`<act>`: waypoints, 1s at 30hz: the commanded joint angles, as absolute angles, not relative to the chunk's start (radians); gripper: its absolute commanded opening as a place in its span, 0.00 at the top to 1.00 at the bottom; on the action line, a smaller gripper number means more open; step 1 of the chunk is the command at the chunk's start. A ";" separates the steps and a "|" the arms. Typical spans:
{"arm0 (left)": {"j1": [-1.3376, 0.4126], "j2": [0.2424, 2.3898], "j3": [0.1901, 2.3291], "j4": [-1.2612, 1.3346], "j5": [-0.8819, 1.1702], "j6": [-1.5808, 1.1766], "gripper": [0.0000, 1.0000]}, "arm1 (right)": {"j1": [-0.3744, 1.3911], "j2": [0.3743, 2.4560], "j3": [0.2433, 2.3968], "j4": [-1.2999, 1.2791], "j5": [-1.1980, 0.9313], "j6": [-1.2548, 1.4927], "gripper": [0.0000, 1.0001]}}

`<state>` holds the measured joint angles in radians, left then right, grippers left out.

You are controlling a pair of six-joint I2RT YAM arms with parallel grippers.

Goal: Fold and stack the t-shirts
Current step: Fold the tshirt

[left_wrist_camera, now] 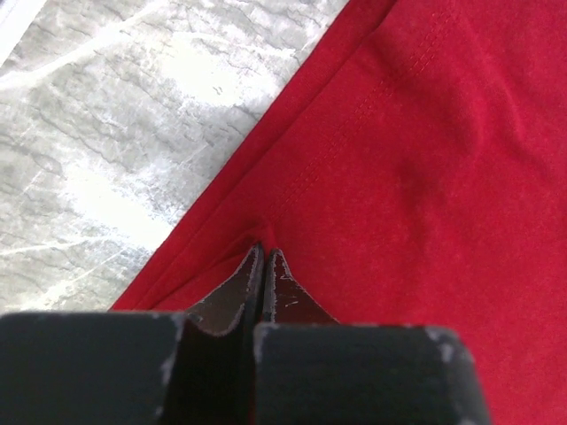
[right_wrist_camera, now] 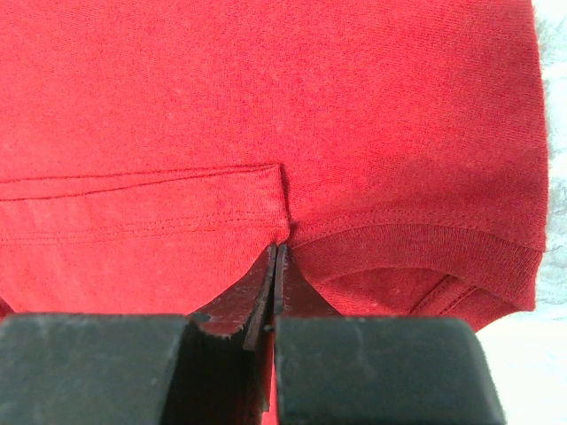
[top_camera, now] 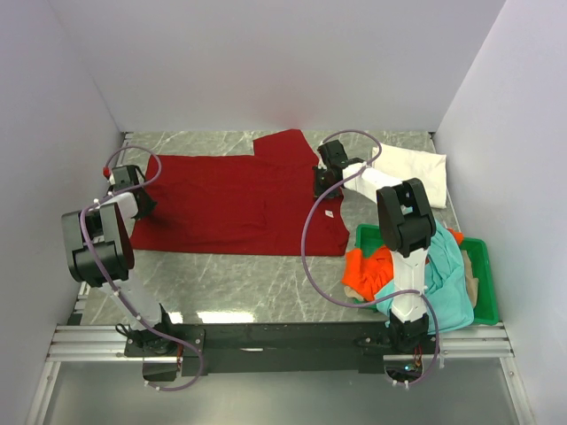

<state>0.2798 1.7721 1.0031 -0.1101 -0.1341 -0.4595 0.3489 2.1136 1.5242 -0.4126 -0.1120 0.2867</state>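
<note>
The dark red t-shirt (top_camera: 239, 199) lies spread across the marble table (top_camera: 230, 283). My left gripper (top_camera: 142, 205) is at the shirt's left edge, shut with red fabric pinched at its tips (left_wrist_camera: 264, 251). My right gripper (top_camera: 322, 188) is at the shirt's right side by the collar, shut on fabric where a sleeve hem meets the collar rib (right_wrist_camera: 276, 248). The white t-shirt (top_camera: 409, 165) lies folded at the back right. The orange t-shirt (top_camera: 365, 271) and the teal t-shirt (top_camera: 448, 282) lie crumpled in the tray.
A green plastic tray (top_camera: 484, 266) stands at the right front, and the orange and teal shirts spill over its rim. White walls close in the table on the left, back and right. Bare marble (left_wrist_camera: 106, 133) shows left of the red shirt's edge.
</note>
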 commanded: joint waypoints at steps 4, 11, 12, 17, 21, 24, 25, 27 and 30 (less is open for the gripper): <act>0.281 1.740 1.034 -0.133 -0.245 -0.459 1.00 | 0.344 2.088 1.516 -0.439 -0.057 0.276 1.00; 0.307 1.732 1.031 -0.146 -0.258 -0.462 1.00 | 0.344 2.097 1.523 -0.446 -0.052 0.275 1.00; 0.311 1.732 1.026 -0.144 -0.255 -0.462 1.00 | 0.342 2.095 1.525 -0.448 -0.049 0.276 1.00; 0.327 1.724 1.026 -0.141 -0.241 -0.468 1.00 | 0.344 2.097 1.525 -0.451 -0.038 0.278 1.00; 0.333 1.720 1.032 -0.141 -0.238 -0.468 1.00 | 0.344 2.095 1.523 -0.453 -0.038 0.278 1.00; 0.336 1.724 1.041 -0.144 -0.238 -0.466 1.00 | 0.342 2.095 1.523 -0.456 -0.038 0.276 1.00; 0.336 1.730 1.045 -0.147 -0.238 -0.466 1.00 | 0.342 2.095 1.525 -0.456 -0.038 0.276 1.00; 0.336 1.735 1.054 -0.156 -0.238 -0.466 1.00 | 0.344 2.095 1.525 -0.456 -0.038 0.276 1.00; 0.337 1.721 1.049 -0.156 -0.247 -0.471 1.00 | 0.344 2.098 1.528 -0.459 -0.040 0.276 1.00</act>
<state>0.3225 1.7622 1.0161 -0.1631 -0.2085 -0.4656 0.3489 2.1136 1.5242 -0.4137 -0.0975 0.2901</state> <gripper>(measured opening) 0.013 0.007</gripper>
